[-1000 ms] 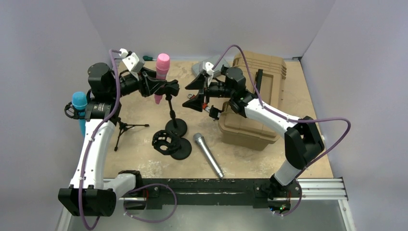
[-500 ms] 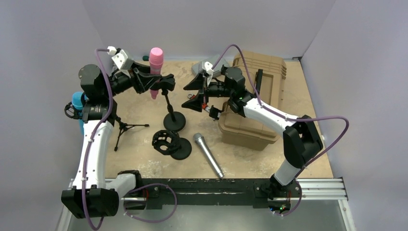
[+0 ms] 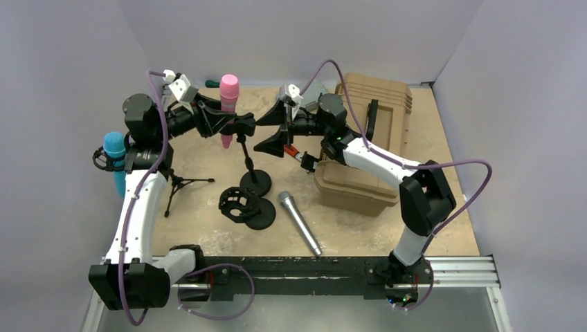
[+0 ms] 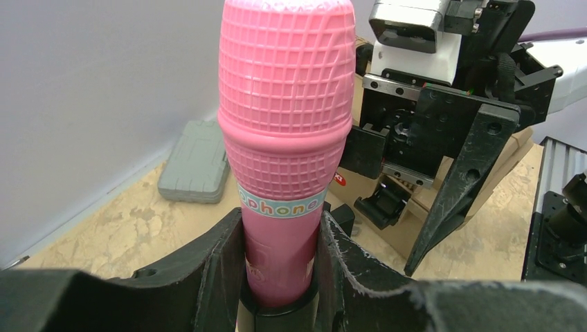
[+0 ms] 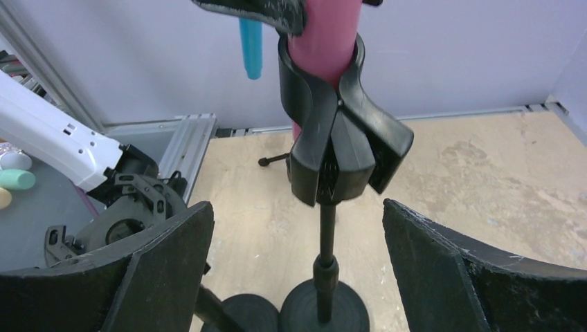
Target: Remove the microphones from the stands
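Note:
The pink microphone [image 3: 229,93] stands upright in the black clip [image 3: 242,124] of a desk stand with a thin pole and round base [image 3: 253,183]. My left gripper [image 3: 220,123] is shut on the microphone's handle just above the clip. In the left wrist view the fingers [image 4: 208,277] press both sides of the pink handle [image 4: 284,152], whose lower end sits in the clip. My right gripper [image 3: 259,135] is open and empty, just right of the clip. In the right wrist view its gripper [image 5: 297,263] frames the stand's pole [image 5: 325,242] below the clip [image 5: 339,138].
A tan hard case [image 3: 367,138] lies under the right arm. A silver microphone [image 3: 299,221] lies on the table in front. A black shock-mount stand [image 3: 242,204] sits beside the round base. A blue microphone [image 3: 114,155] on a tripod stands at the left. A grey box [image 4: 194,162] lies at the back.
My left gripper swung left and back with the pink microphone and stand, then came partly back right. My right gripper moved left, closer to the clip, still open.

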